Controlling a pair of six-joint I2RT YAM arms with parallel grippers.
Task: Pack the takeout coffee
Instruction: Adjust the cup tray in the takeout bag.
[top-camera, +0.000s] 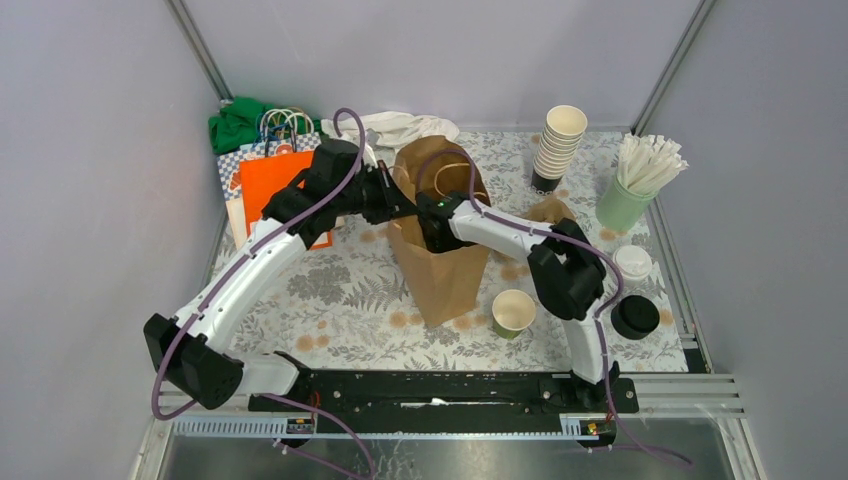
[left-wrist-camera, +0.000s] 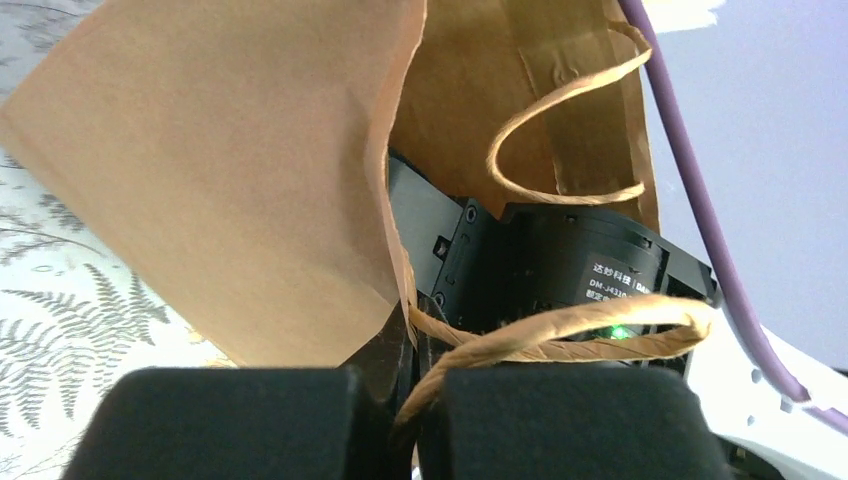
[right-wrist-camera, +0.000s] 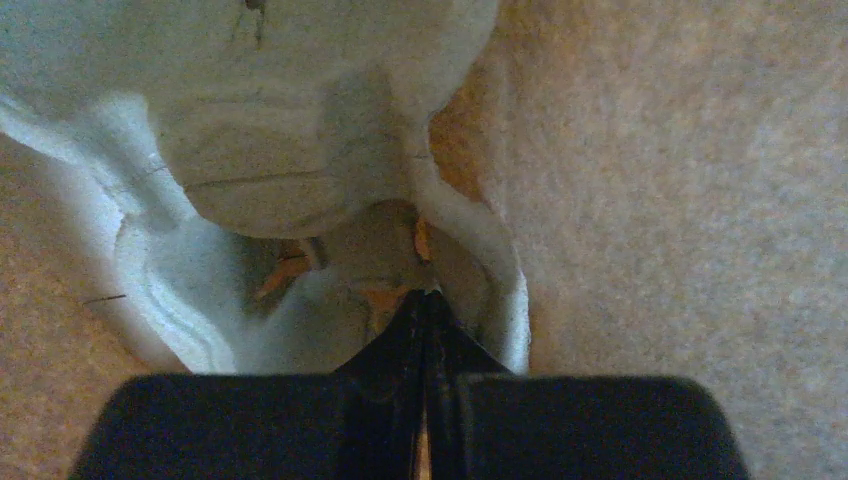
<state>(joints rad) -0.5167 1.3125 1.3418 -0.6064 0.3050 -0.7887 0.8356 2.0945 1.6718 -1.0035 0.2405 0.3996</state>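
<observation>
The brown paper bag (top-camera: 440, 270) stands upright in the middle of the table (top-camera: 330, 290). The left claw (left-wrist-camera: 415, 375) is pressed together on the bag's left rim, with the rim edge and a twisted paper handle (left-wrist-camera: 560, 335) pinched between its fingers. The right arm reaches down into the bag's mouth. Down there the right claw (right-wrist-camera: 425, 305) is pressed together, its tips against a white moulded tray (right-wrist-camera: 300, 150) on the bag's floor; I cannot tell whether it pinches the tray. The green cup (top-camera: 513, 312) stands open on the table just beside the bag's right front corner, outside it and apart from both claws. Its black lid (top-camera: 635, 317) lies further right, well apart from the cup.
</observation>
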